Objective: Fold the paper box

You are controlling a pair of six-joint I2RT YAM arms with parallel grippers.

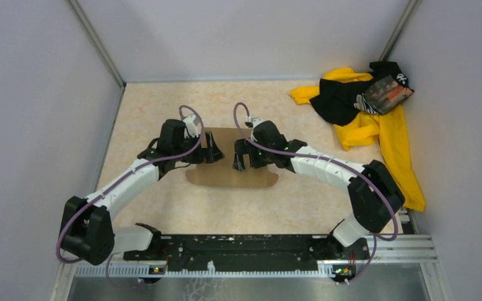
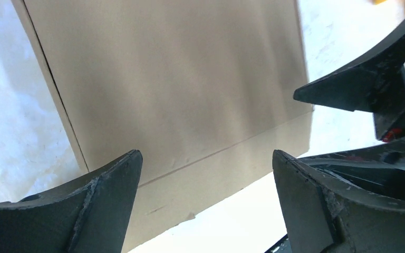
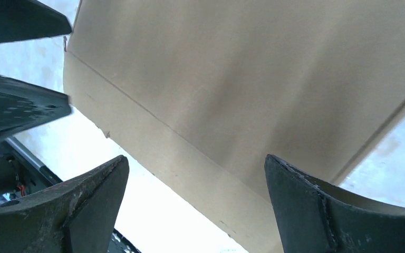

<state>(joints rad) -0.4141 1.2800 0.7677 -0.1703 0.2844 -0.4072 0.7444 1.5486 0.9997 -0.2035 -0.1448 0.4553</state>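
Note:
The paper box (image 1: pixel 231 175) lies flat on the table as a brown creased sheet, partly hidden under both grippers. My left gripper (image 1: pixel 212 149) hovers over its left part, jaws wide open with nothing between them. From the right, my right gripper (image 1: pixel 238 157) faces it over the sheet's middle, also open and empty. In the left wrist view the brown paper box (image 2: pixel 179 89) fills the frame beyond the left gripper (image 2: pixel 205 168), and the right gripper's fingers (image 2: pixel 369 84) show at the right. The right wrist view shows the paper box (image 3: pixel 253 84) past the open right gripper (image 3: pixel 196 174).
A yellow-and-black cloth pile (image 1: pixel 367 116) with a small printed packet (image 1: pixel 386 94) on it lies at the back right. Grey walls (image 1: pixel 31 125) close in the beige table (image 1: pixel 163 106) on three sides. A black rail (image 1: pixel 245 248) carries the arm bases.

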